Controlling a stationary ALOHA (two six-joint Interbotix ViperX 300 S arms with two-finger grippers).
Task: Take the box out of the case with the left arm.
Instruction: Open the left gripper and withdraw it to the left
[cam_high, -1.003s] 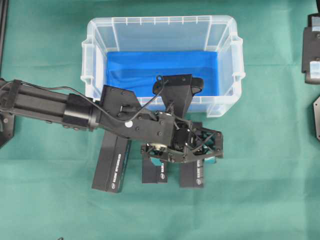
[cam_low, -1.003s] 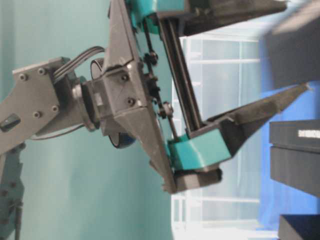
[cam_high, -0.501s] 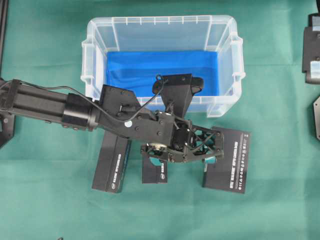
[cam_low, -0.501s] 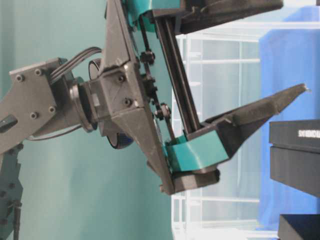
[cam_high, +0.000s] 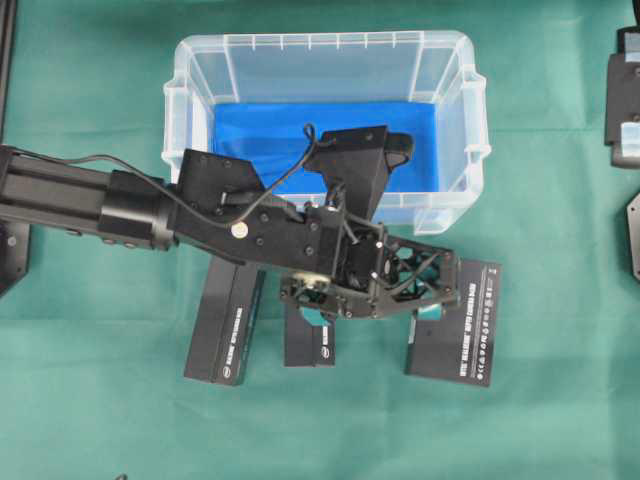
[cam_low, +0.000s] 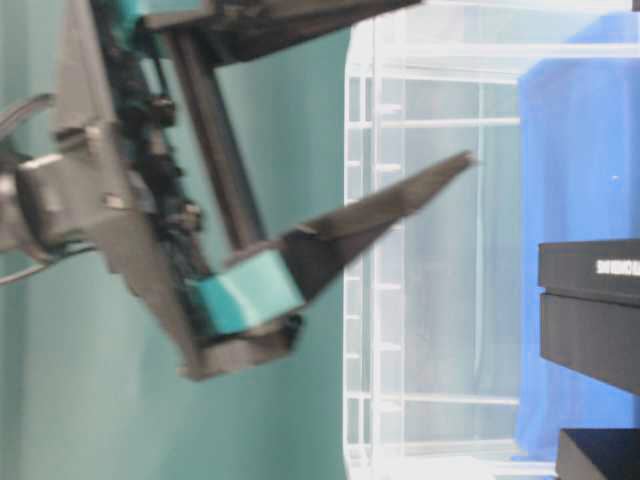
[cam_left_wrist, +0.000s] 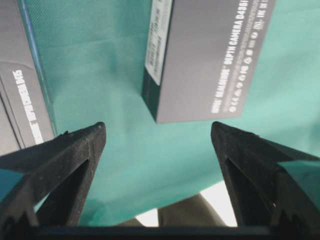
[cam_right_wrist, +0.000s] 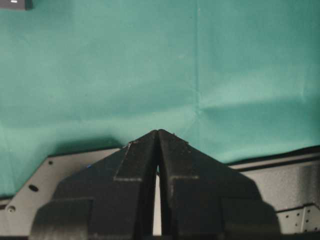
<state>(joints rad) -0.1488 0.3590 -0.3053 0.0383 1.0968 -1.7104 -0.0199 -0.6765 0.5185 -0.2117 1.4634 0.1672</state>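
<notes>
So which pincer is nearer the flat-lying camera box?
Left. The left pincer hangs open just above the camera box; the right pincer sits shut over bare cloth, far off.

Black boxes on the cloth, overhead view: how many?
3, all in front of the case: left box, middle box partly under the left gripper, right box. None visible inside the case.

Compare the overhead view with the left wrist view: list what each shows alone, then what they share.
Overhead only: the clear case with its blue lining and no box inside, the left arm, and three black boxes in a row on the green cloth in front of the case.

Left wrist only: the left hand from behind, fingers wide apart with nothing between them.

Both: the flat printed box, lying on the cloth just ahead of the hand.
</notes>
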